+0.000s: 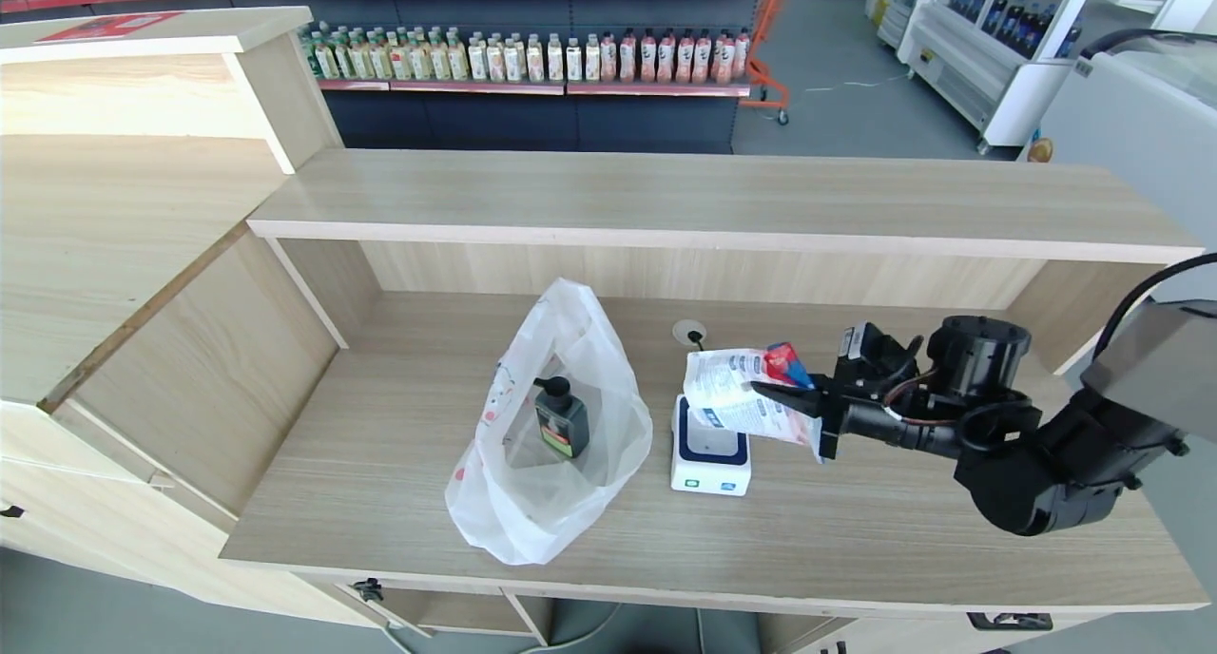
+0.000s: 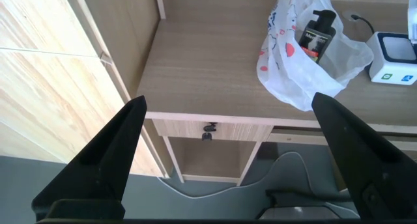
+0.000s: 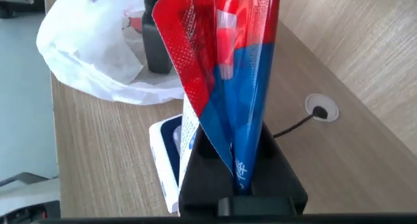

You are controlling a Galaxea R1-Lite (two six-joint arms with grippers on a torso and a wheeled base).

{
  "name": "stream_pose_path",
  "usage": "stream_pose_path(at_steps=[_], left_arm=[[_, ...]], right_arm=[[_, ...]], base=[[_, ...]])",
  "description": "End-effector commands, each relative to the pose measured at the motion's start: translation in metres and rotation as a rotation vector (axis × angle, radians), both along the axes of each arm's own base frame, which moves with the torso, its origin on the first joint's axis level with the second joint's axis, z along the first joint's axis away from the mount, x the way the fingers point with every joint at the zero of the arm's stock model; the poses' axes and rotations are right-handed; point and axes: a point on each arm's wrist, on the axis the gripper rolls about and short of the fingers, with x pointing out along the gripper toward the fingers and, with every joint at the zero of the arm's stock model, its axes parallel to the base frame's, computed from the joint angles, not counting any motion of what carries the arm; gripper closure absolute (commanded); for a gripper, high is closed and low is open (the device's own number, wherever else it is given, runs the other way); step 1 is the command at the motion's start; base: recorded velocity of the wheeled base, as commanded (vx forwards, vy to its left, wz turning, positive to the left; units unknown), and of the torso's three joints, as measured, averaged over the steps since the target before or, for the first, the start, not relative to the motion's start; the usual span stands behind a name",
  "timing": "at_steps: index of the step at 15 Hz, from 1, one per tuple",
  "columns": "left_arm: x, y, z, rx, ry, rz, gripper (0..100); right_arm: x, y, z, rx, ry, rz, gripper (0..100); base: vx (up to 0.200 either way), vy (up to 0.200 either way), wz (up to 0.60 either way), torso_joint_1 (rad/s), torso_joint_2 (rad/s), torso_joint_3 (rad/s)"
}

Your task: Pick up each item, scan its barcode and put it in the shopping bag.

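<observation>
My right gripper (image 1: 794, 397) is shut on a white, red and blue snack pouch (image 1: 746, 393), holding it just above the white barcode scanner (image 1: 710, 450) on the counter. In the right wrist view the pouch (image 3: 228, 74) stands pinched between the fingers, with the scanner (image 3: 168, 162) below. A translucent white shopping bag (image 1: 547, 435) stands open left of the scanner, with a dark pump bottle (image 1: 561, 418) inside. My left gripper (image 2: 231, 152) hangs open above and in front of the counter edge, nothing between its fingers; the bag (image 2: 306, 51) and bottle (image 2: 317, 32) lie beyond it.
The wooden counter (image 1: 399, 502) has a raised back ledge (image 1: 723, 202) and a side wall on the left. A cable grommet (image 1: 688, 332) sits behind the scanner. Store shelves with bottles (image 1: 532, 57) and fridges stand across the aisle.
</observation>
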Motion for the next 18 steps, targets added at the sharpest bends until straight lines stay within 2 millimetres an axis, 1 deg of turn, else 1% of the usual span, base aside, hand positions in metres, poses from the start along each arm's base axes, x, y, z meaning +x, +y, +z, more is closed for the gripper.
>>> stream_pose_path(at_steps=[1, 2, 3, 5, 6, 10, 12, 15, 18], left_arm=[[0.000, 0.000, 0.000, 0.000, -0.001, 0.000, 0], [0.000, 0.000, 0.000, 0.000, -0.001, 0.000, 0], [0.000, 0.000, 0.000, 0.000, -0.001, 0.000, 0], [0.000, 0.000, 0.000, 0.000, -0.001, 0.000, 0], [0.000, 0.000, 0.000, 0.000, -0.001, 0.000, 0], [0.000, 0.000, 0.000, 0.000, -0.001, 0.000, 0], [0.000, 0.000, 0.000, 0.000, -0.001, 0.000, 0], [0.000, 0.000, 0.000, 0.004, -0.001, 0.000, 0], [0.000, 0.000, 0.000, 0.004, -0.001, 0.000, 0]], right_arm=[[-0.037, -0.008, 0.076, 0.218, 0.235, -0.194, 100], [-0.043, -0.010, 0.081, 0.252, 0.349, -0.245, 100], [-0.050, -0.012, 0.082, 0.256, 0.436, -0.280, 100], [-0.064, -0.017, 0.078, 0.276, 0.592, -0.327, 100], [-0.069, -0.018, 0.075, 0.289, 0.623, -0.334, 100], [-0.073, -0.018, 0.076, 0.289, 0.625, -0.333, 100], [-0.079, -0.022, 0.078, 0.296, 0.620, -0.342, 100], [-0.083, -0.027, 0.081, 0.306, 0.615, -0.350, 100], [-0.082, -0.025, 0.080, 0.312, 0.629, -0.347, 100]], base=[[0.000, 0.000, 0.00, 0.000, 0.00, 0.000], [0.000, 0.000, 0.00, 0.000, 0.00, 0.000], [0.000, 0.000, 0.00, 0.000, 0.00, 0.000], [0.000, 0.000, 0.00, 0.000, 0.00, 0.000], [0.000, 0.000, 0.00, 0.000, 0.00, 0.000], [0.000, 0.000, 0.00, 0.000, 0.00, 0.000], [0.000, 0.000, 0.00, 0.000, 0.00, 0.000], [0.000, 0.200, 0.00, 0.002, 0.00, 0.004], [0.000, 0.200, 0.00, -0.004, 0.00, 0.009]])
